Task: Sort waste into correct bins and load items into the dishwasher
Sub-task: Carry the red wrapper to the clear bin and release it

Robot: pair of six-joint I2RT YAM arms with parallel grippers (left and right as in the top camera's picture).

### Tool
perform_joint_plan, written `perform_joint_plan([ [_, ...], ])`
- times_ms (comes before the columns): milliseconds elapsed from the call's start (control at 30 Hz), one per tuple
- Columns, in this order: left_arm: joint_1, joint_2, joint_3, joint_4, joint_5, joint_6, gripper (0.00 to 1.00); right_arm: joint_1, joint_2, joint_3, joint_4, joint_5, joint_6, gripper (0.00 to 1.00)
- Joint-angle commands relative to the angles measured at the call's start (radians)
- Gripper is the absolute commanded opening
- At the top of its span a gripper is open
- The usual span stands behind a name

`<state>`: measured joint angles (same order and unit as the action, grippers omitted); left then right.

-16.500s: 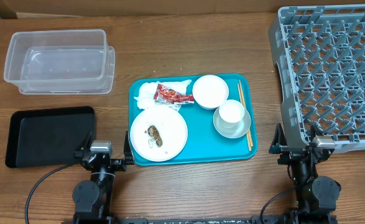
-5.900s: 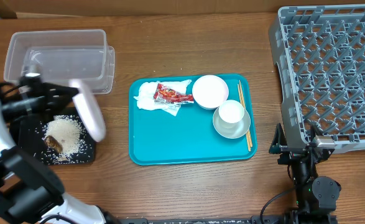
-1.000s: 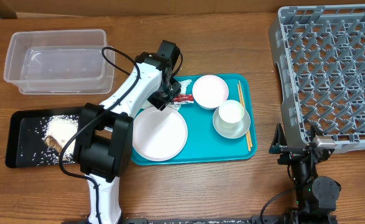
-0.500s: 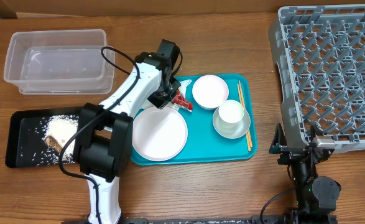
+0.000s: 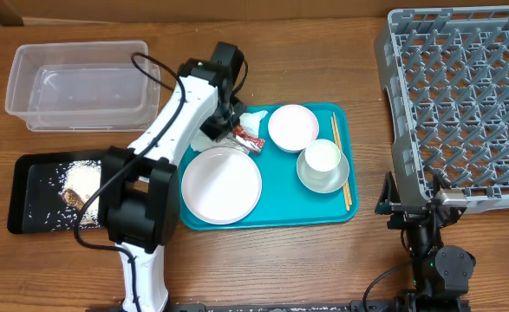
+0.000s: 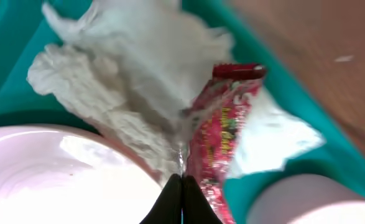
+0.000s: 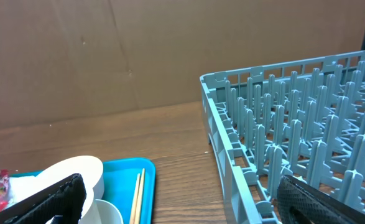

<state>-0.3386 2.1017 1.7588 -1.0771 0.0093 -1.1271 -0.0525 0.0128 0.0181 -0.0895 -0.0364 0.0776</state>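
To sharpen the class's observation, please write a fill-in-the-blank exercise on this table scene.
1. The left pincer is shut on a ___ snack wrapper.
2. The loose rice lies in the ___ tray.
3. The chopsticks lie on the ___ tray.
4. The right pincer is ___.
Missing words: red; black; teal; open.

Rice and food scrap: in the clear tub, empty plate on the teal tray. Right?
No: overhead shows the rice and food scrap in the black tray, not the clear tub. The empty plate is on the teal tray.
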Motion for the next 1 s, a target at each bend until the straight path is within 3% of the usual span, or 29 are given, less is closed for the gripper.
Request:
perform_joint_plan([
  [0, 0.007, -0.083, 0.064, -0.004, -0.044, 0.048, 0.04, -0.004, -0.01, -0.01, 0.006, 0.009, -0.003, 1.0],
  [300, 0.108, -0.206, 0.078, 0.002, -0.075, 0.058, 0.04, -0.004, -0.01, -0.01, 0.006, 0.009, -0.003, 1.0],
  [933, 0.574, -0.229, 0.079, 0.176, -0.126, 0.058, 0.04, -0.004, -0.01, -0.01, 0.006, 0.009, -0.003, 1.0],
  [967, 0.591, -0.226, 0.079, 0.18, -0.126, 0.058, 0.09, -0.004, -0.01, -0.01, 0.006, 0.009, -0.003, 1.0],
])
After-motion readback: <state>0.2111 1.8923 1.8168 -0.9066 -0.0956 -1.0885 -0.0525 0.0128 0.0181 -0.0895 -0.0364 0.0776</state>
